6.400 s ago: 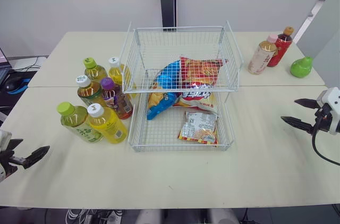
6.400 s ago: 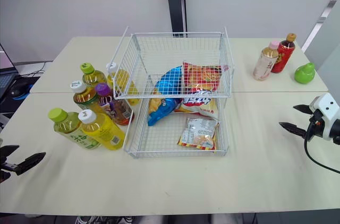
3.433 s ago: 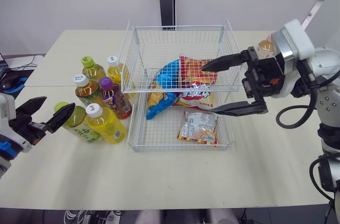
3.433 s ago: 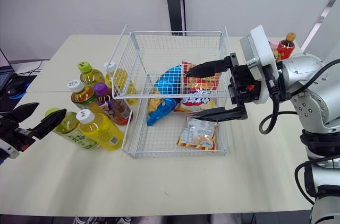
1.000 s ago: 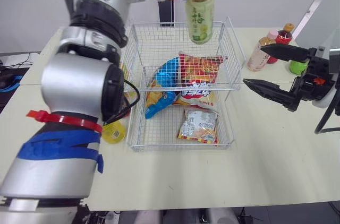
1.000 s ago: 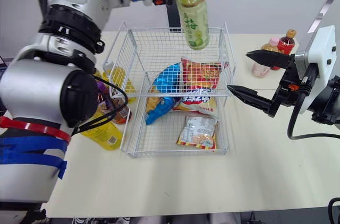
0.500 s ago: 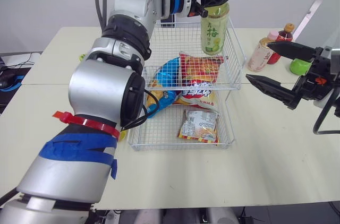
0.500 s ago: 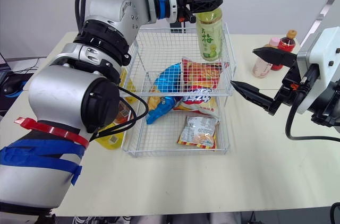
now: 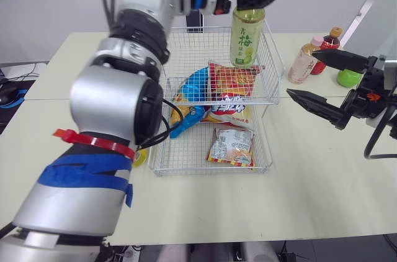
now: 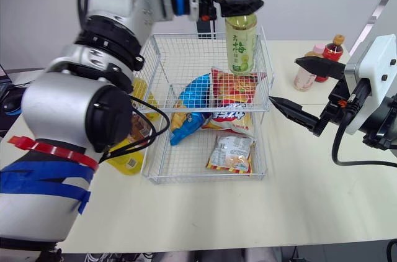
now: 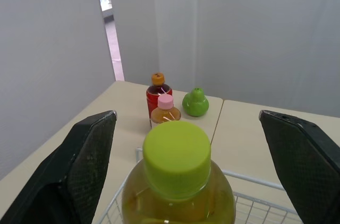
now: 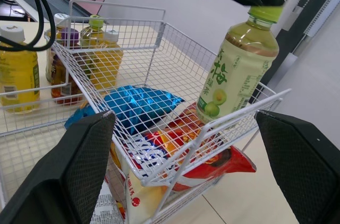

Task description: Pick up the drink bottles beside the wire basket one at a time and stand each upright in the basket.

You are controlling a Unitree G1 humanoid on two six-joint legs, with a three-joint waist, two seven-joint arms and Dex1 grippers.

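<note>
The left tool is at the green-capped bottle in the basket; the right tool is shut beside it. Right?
No: the right tool is open, jaws wide apart, per the left eye view. The left tool is at the green-capped bottle in the basket.

Your cream tabletop (image 9: 298, 181) has a seam running across it, left to right. The wire basket (image 9: 205, 173) stands at its middle. Just beside the basket's left wall you have a cluster of drink bottles (image 12: 64, 75) (partly hidden in the head views). At the far right corner, well apart, stand a pink-capped bottle (image 9: 302, 63) and a red bottle (image 9: 330, 41) close together, with a green pear-shaped thing (image 9: 348, 79) near them.
</note>
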